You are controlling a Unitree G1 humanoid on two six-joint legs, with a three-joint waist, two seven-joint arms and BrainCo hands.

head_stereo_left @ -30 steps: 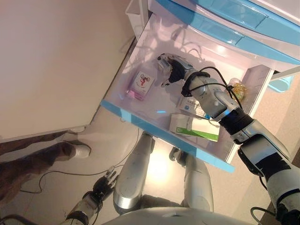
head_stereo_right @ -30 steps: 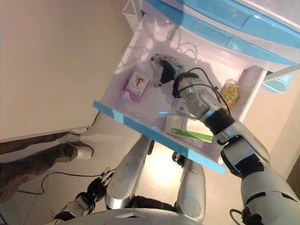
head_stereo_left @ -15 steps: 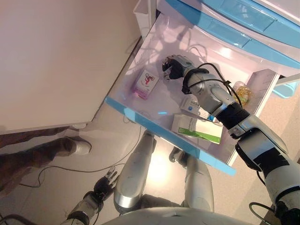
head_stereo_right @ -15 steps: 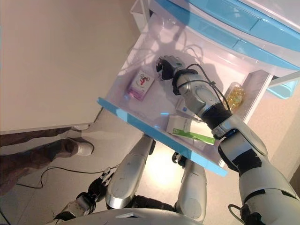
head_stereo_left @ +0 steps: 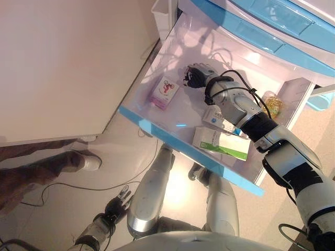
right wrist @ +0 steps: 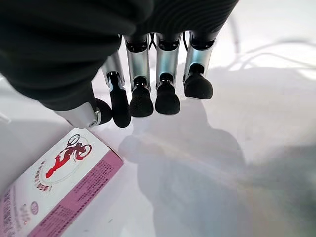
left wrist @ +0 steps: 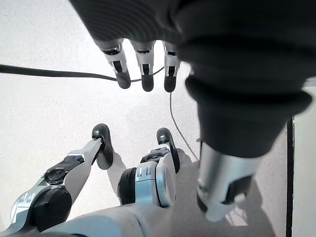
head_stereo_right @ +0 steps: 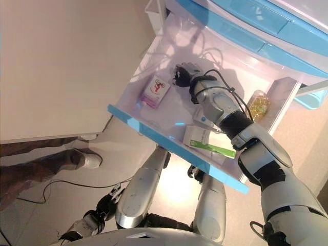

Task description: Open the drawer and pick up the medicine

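- Left hand (head_stereo_left: pixel 118 201): hangs low near the floor, well apart from the drawer, fingers relaxed and holding nothing.
- Person's shoe (head_stereo_left: pixel 86 161): stands on the floor beside the cabinet.
- Drawer (head_stereo_left: pixel 152 130): pulled open, its blue front edge nearest; four medicine items lie inside.
- Green-and-white box (head_stereo_left: pixel 220 145): one, lying flat just behind the front edge, under the right forearm.
- White-and-blue box (head_stereo_left: pixel 213 117): one, just beyond the green one.
- Pink-and-white box (head_stereo_left: pixel 165 92): one, flat on the drawer floor, long axis running roughly front to back; in the right wrist view (right wrist: pixel 54 190) it lies just beside the thumb, apart from the fingertips.
- Right hand (head_stereo_left: pixel 196 76): over the drawer floor, to the robot's right of the pink box and by far the nearer hand; fingers loosely bent, gripping nothing.
- Yellow capsule bottle (head_stereo_left: pixel 274 102): one, by the drawer's far right wall.
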